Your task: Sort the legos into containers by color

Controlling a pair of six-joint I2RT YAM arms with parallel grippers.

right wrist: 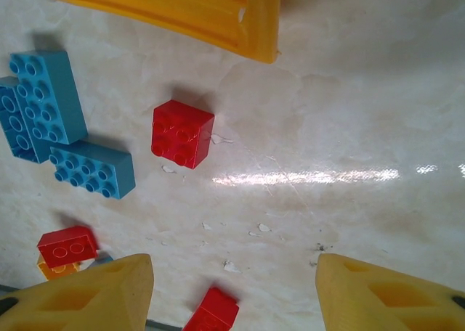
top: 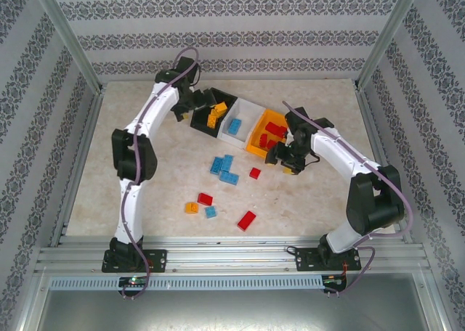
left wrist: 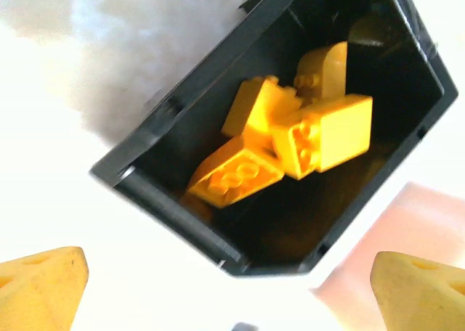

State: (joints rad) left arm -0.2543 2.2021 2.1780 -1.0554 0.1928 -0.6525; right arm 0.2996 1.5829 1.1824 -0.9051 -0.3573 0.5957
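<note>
- Top external view: the table [top: 327, 200] carries three bins in a row at its far side, with loose bricks lying on its middle.
- Left gripper [top: 195, 112] hangs over the black bin [top: 227, 96]. In the left wrist view its fingers [left wrist: 40, 284] are spread wide with nothing between them.
- Right gripper [top: 276, 157] sits just beside the near corner of the orange bin [top: 254, 148]. In the right wrist view its fingers [right wrist: 80, 295] are also spread and empty, above the table and its loose bricks.
- Contents: the black bin holds yellow bricks [left wrist: 290, 142], the white bin [top: 251, 107] holds a blue brick [top: 234, 125], and the orange bin holds red bricks [top: 275, 131].
- Blue cluster [top: 224, 168]: three bricks lie touching one another, two studs up and one hollow side up. There is probably little room for a finger between them, so take an outer brick across its free sides.
- Long red brick [top: 246, 221]: lies well apart from the rest, toward the near edge. Grip it across the narrow width.
- Small red brick [right wrist: 182, 133]: square, studs up, free on all four sides and near the right gripper.
- Handling, as judged: the bricks are light, hard and rigid and will not deform. Their side walls look smooth and may slip. Close squarely on two opposite flat walls, never on corners or studs.
</note>
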